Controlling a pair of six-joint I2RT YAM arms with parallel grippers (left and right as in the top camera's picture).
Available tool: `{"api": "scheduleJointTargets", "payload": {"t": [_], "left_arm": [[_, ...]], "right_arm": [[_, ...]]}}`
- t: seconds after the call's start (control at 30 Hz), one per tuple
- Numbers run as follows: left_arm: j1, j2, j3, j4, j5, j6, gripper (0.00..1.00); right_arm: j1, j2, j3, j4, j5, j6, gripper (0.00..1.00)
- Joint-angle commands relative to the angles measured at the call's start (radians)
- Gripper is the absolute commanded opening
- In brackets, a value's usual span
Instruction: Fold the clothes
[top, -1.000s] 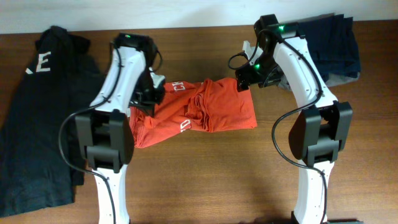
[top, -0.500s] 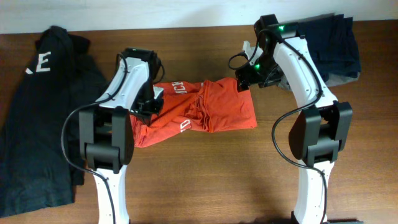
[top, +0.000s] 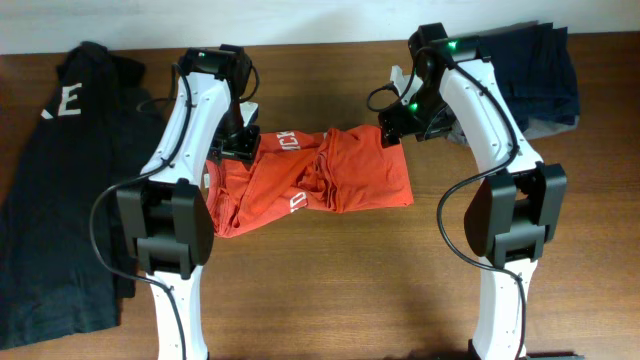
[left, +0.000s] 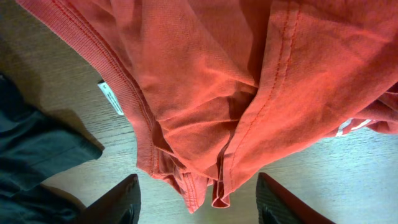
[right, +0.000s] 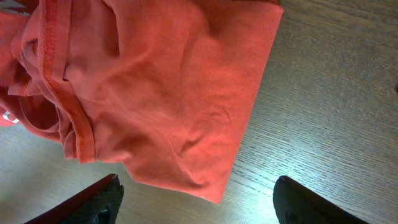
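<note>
The clothes, a rumpled orange-red T-shirt (top: 330, 180) with bits of white lettering, lie on the wooden table between both arms. My left gripper (top: 232, 142) hovers over the shirt's back left edge. In the left wrist view its jaws (left: 198, 210) stand apart, and a hemmed fold of the shirt (left: 205, 124) reaches down between them without being pinched. My right gripper (top: 392, 132) hangs over the shirt's back right corner. It is open (right: 199, 208), with the shirt's corner (right: 186, 112) lying flat just ahead of its fingers.
A black T-shirt (top: 60, 200) with white lettering covers the table's left side, and its dark cloth (left: 31, 155) shows beside my left gripper. Folded dark navy clothes (top: 535, 70) sit at the back right. Bare wood (top: 340, 290) runs along the front.
My left gripper has opened and let go of the shirt's left edge, then drawn back toward the far side. The shirt's left part has settled on the table. The right arm has stayed still.
</note>
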Motion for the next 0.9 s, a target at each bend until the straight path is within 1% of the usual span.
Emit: {"api": "scheduleJointTargets", "payload": {"t": [0.0, 0.1, 0.23, 0.37, 0.5, 0.63, 0.87], "left_arm": [[0.027, -0.04, 0.013, 0.013, 0.027, -0.01, 0.61], [0.077, -0.04, 0.008, 0.045, 0.047, -0.008, 0.62], [0.15, -0.04, 0.006, 0.076, 0.12, 0.055, 0.62], [0.209, -0.04, 0.0, 0.103, 0.213, 0.144, 0.62], [0.231, -0.039, -0.026, 0.116, 0.315, 0.256, 0.62], [0.231, -0.039, -0.105, 0.139, 0.315, 0.312, 0.62], [0.251, -0.039, -0.344, 0.296, 0.315, 0.314, 0.62]], "right_arm": [[-0.006, -0.023, 0.021, 0.0, 0.009, 0.008, 0.82], [-0.006, -0.023, 0.021, 0.001, 0.009, 0.008, 0.82], [-0.006, -0.023, 0.021, 0.005, 0.009, 0.008, 0.82], [-0.006, -0.023, 0.021, 0.008, 0.009, 0.007, 0.82], [-0.006, -0.023, 0.021, 0.017, 0.009, 0.008, 0.82], [-0.006, -0.023, 0.021, 0.018, 0.009, 0.008, 0.82], [-0.006, -0.023, 0.021, 0.017, 0.009, 0.008, 0.82]]}}
